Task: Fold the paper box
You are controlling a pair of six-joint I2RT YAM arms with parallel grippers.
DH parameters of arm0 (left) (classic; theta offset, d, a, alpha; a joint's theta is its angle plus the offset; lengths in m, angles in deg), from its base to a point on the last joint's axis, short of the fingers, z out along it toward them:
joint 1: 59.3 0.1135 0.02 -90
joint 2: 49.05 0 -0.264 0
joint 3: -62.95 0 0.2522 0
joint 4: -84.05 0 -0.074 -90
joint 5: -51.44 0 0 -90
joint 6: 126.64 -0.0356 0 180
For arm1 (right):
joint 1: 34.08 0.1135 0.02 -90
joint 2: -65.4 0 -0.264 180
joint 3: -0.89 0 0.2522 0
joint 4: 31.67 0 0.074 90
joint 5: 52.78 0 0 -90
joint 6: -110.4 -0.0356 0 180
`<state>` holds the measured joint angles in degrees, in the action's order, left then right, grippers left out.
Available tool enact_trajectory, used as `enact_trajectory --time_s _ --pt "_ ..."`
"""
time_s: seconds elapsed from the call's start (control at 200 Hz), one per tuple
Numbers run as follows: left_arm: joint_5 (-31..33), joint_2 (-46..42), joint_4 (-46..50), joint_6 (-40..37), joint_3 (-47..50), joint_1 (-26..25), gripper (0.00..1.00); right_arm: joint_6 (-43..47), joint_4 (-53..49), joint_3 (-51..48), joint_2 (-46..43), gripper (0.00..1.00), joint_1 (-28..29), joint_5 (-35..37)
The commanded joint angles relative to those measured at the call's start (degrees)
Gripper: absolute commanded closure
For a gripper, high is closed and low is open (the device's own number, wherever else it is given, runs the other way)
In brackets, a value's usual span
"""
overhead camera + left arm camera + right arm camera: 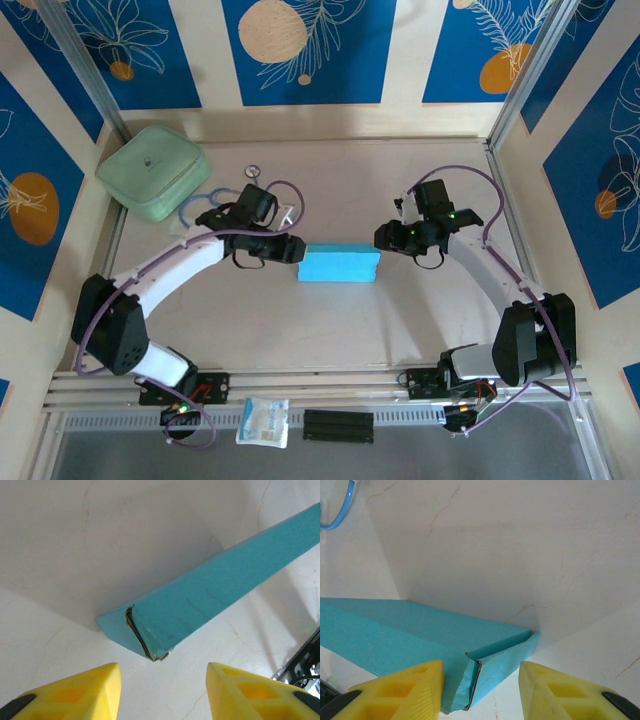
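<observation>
1. The paper box (340, 265) lay flat on the table (330, 340) as a closed, sky-blue rectangular slab, directly between the two claws, with one short end facing each
2. The left gripper (162, 672) had its yellow fingers spread with nothing between them; the box's end sat just ahead of the fingertips and apart from them, and the long body ran away beyond and to that claw's right
3. The right gripper (480, 670) was spread too and pinched nothing; the box's other end sat just ahead of its fingertips, in line with the gap, with the body stretching off to that claw's left. I could not tell whether its left finger brushed the box's corner
4. In my judgement the folding was nearly done: the body was formed and both ends were tucked in. Only tidying looked left. The end flap before the right claw stood slightly ajar, with a dark slit beside it and a flared lower edge. The end before the left claw showed a narrow gap and a frayed corner
5. The box looked like thin matte cardboard with crisp long edges, faint scuffs on its faces and a brownish raw edge at the seam. The table was pale and smooth, with hairline veins like stone. The fingers were blunt yellow plastic wedges with recessed pockets
</observation>
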<state>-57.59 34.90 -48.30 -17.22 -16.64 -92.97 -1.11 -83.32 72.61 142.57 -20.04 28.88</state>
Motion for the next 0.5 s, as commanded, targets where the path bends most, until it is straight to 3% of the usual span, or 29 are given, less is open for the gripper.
enact_trajectory --time_s 0.0,0.215,0.495 --pt "3.6 -3.6 -0.5 1.0 0.3 -0.3 0.48 -0.5 -3.3 -1.1 1.9 0.57 0.9 1.2" --pt "3.6 -4.3 -2.5 6.6 -0.7 0.8 0.45 -0.2 -3.8 -1.1 2.1 0.57 1.7 1.5" --pt "0.1 0.4 -7.2 13.8 -1.1 3.7 0.62 0.8 -4.4 -0.7 2.3 0.58 2.4 1.8"
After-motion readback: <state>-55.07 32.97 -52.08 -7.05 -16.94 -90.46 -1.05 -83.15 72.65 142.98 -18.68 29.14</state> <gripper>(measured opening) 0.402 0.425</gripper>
